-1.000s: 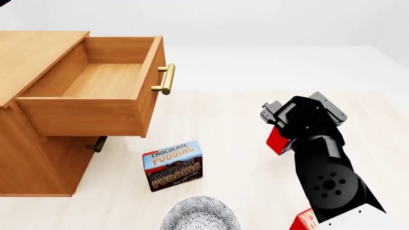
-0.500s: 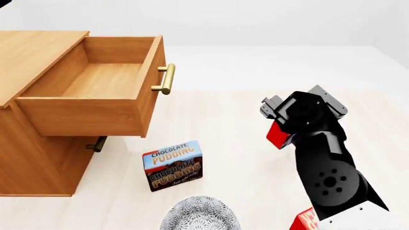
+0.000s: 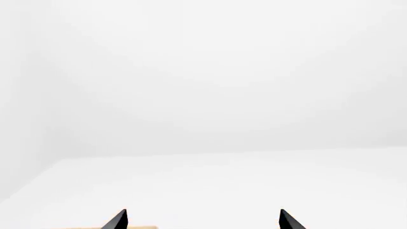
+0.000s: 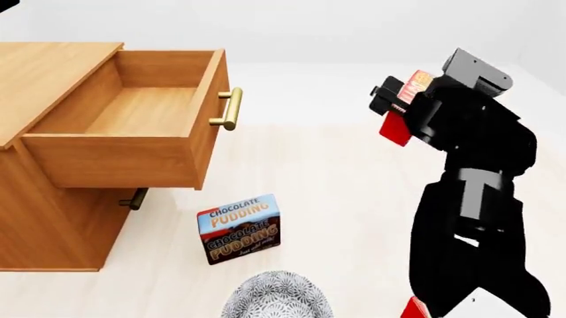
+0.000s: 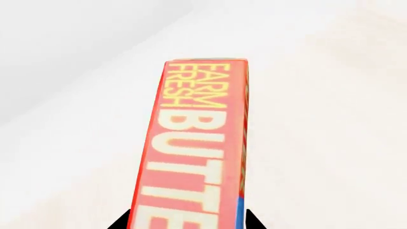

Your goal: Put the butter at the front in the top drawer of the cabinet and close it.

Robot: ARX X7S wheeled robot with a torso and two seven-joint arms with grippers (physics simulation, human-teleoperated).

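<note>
My right gripper (image 4: 394, 106) is shut on a small red butter box (image 4: 399, 118) and holds it high in the air, right of the cabinet. In the right wrist view the box (image 5: 194, 143) fills the space between the jaws, with yellow "FARM FRESH BUTTER" lettering. The light-brown cabinet (image 4: 40, 218) stands at the left. Its top drawer (image 4: 132, 116) is pulled open and empty, with a brass handle (image 4: 230, 109). The second butter box (image 4: 415, 309) shows only as a red corner at the bottom edge, behind my right arm. My left gripper (image 3: 202, 220) is open, facing white space.
A larger "Chocolate Pudding" box (image 4: 238, 228) stands on the floor in front of the cabinet. A grey patterned bowl (image 4: 276, 298) is at the bottom edge. The lower drawer's handle (image 4: 134, 199) sits under the open drawer.
My right arm has lifted the butter box well up from near the floor, and slightly right. The cabinet, drawer and pudding box have not moved.
</note>
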